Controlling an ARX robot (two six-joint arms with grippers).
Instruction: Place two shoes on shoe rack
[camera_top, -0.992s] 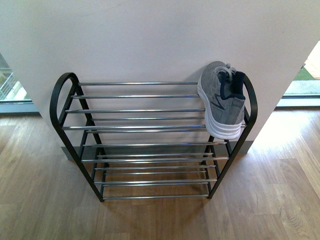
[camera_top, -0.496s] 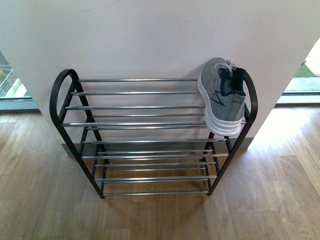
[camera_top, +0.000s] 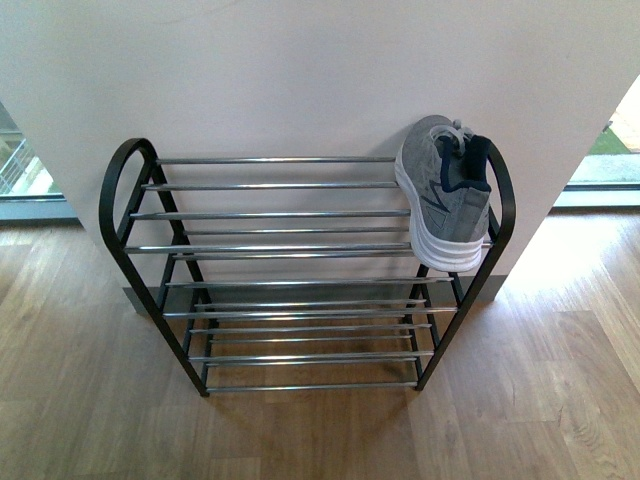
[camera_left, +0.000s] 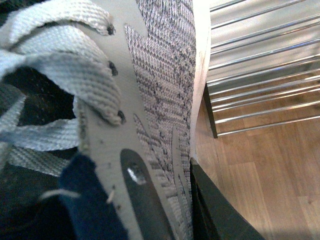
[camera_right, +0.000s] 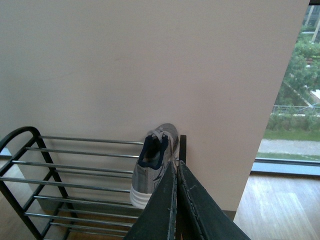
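Black fingers (camera_right: 159, 212) of the right gripper (camera_right: 175, 164) are pressed together on nothing, aimed toward the shoe rack (camera_top: 280, 215). On the left gripper (camera_left: 197, 187), a single dark finger (camera_left: 220, 212) shows, pressed against the white sole edge of a grey knit sneaker (camera_left: 160, 75) that fills the wrist view, its light laces (camera_left: 55, 60) and navy lining (camera_left: 85, 200) up close. The opposite finger is hidden behind this shoe, which is pinched clear of the wooden floor (camera_top: 90, 400) beside the rack's chrome bars. The other sneaker (camera_top: 445, 200) sits at the right end of the rack's top tier, leaning against the black frame's right loop, toe toward the white wall (camera_top: 300, 70). The rack stands on the floor, backed against that wall.
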